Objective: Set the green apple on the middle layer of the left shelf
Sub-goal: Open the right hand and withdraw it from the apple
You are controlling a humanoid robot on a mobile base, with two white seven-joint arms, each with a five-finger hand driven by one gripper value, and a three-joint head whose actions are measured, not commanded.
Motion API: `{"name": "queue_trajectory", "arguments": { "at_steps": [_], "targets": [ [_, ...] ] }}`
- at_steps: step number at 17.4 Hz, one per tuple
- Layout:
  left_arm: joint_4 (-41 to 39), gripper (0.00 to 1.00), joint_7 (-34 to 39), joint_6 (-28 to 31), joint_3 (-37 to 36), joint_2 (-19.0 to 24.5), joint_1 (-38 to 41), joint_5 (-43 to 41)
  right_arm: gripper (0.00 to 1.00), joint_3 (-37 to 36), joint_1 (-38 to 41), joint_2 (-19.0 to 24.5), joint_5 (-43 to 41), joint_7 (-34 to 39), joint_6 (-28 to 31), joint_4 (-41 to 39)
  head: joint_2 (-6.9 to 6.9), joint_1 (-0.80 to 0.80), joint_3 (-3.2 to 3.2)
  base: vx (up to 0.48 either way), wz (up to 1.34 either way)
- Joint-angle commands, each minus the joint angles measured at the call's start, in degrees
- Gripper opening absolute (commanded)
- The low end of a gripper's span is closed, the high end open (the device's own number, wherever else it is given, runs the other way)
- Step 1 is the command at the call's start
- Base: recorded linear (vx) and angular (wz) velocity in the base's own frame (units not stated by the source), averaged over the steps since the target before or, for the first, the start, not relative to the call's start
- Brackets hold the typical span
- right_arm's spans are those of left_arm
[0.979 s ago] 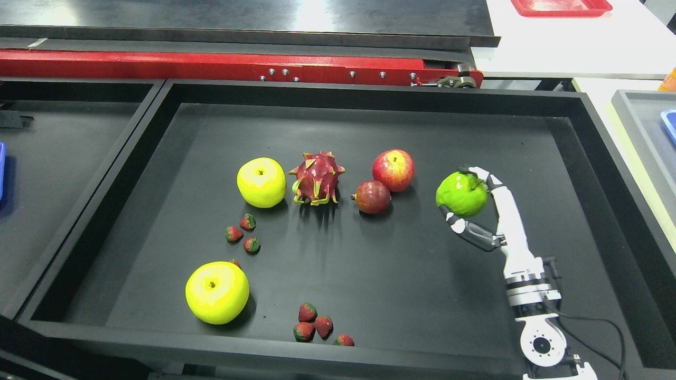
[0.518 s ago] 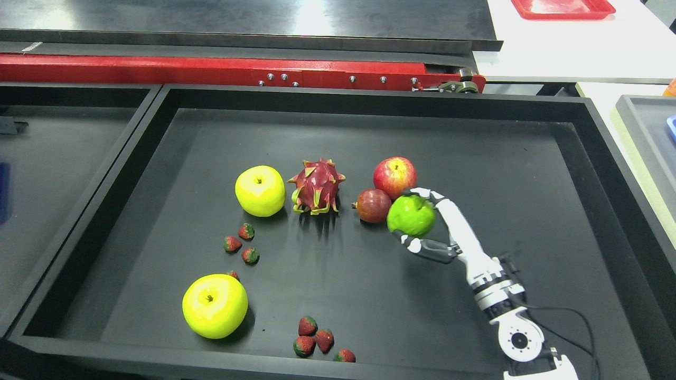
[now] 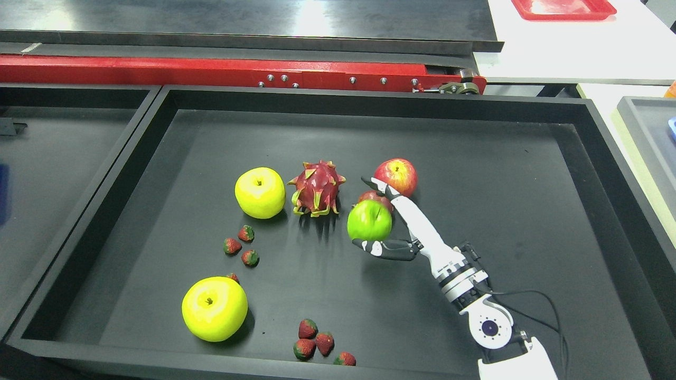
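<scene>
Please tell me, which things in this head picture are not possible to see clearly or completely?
- Dark red fruit, head view: mostly hidden behind the green apple and the right hand.
- Red tray, head view: cut off by the top edge.
- Blue item, head view: cut off by the right edge, so its kind is unclear.
- Left hand: not in view.
- The target shelf: not recognisable anywhere.

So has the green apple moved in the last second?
Yes. The green apple, held in the right hand, has travelled left across the tray, from right of the red apple to in front of it.
</scene>
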Motion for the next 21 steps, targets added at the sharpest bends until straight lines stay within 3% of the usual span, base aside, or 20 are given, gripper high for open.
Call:
{"name": "queue_trajectory", "arguments": {
  "at_steps": [1, 3, 9, 13, 21],
  "targets": [
    [0.08, 1.00, -0.06, 0.00, 0.00, 1.00, 0.00, 0.00, 1.00, 0.50, -0.04, -0.87, -0.79, -0.65, -0.53, 0.82, 0.00, 0.00, 0.00, 0.000, 0.00],
    [-0.01, 1.00, -0.06, 0.00, 0.00, 1.00, 0.00, 0.00, 1.00, -2.13, 0.04, -0.87, -2.54, -1.96, -0.09, 0.91, 0.00, 0.00, 0.00, 0.000, 0.00],
    [-0.01, 1.00, -0.06, 0.00, 0.00, 1.00, 0.00, 0.00, 1.00, -9.43, 5.75, -0.87, -21.78, -4.34, 1.49, 0.91, 0.00, 0.00, 0.00, 0.000, 0.00],
    [-0.01, 1.00, -0.06, 0.00, 0.00, 1.00, 0.00, 0.00, 1.00, -9.71, 9.00, -0.87, -25.75, -4.52, 1.32, 0.91, 0.00, 0.00, 0.00, 0.000, 0.00],
    [-0.01, 1.00, -0.06, -0.08, 0.00, 1.00, 0.00, 0.00, 1.00, -9.53, 9.01, -0.87, -26.02, -4.52, 1.32, 0.73, 0.00, 0.00, 0.00, 0.001, 0.00]
  ]
}}
